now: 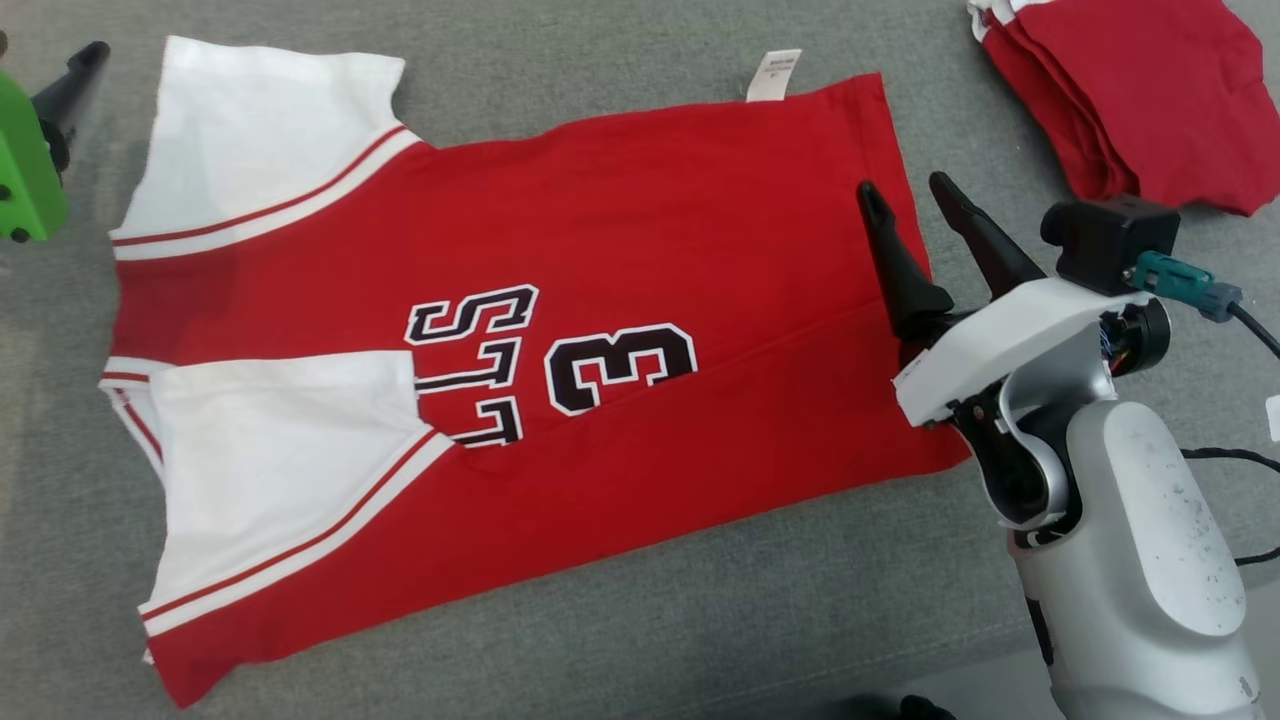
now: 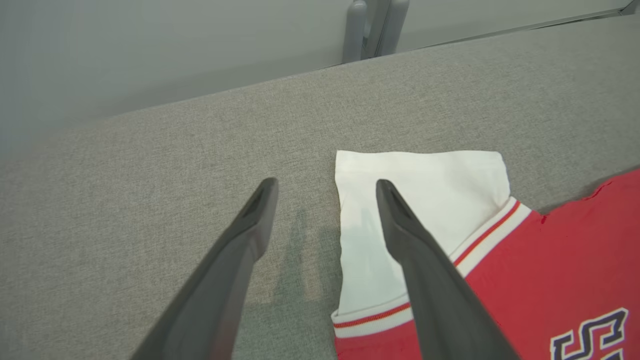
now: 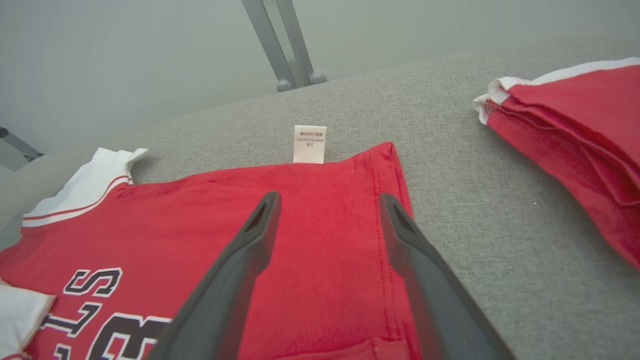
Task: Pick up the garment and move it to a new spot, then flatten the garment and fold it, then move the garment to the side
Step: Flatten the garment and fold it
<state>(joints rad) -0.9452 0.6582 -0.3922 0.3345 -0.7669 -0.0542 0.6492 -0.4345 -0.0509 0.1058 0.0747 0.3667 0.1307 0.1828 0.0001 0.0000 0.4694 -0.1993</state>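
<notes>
Standing over the hem, right gripper (image 1: 904, 186) spread wide, empty | red jersey (image 1: 700, 200) flat on grey surface (image 1: 600, 620), white sleeve (image 1: 290, 450) covering lettering, "LLS" and "3" legible | care label (image 1: 773, 75) print unreadable | left gripper (image 2: 326, 183) wide apart, empty, by far sleeve | folded red garments (image 1: 1150, 90) beyond.

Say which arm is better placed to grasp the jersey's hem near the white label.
The right: its open jaws hang over that hem of the jersey, near the label; the left's are at the far sleeve.
</notes>
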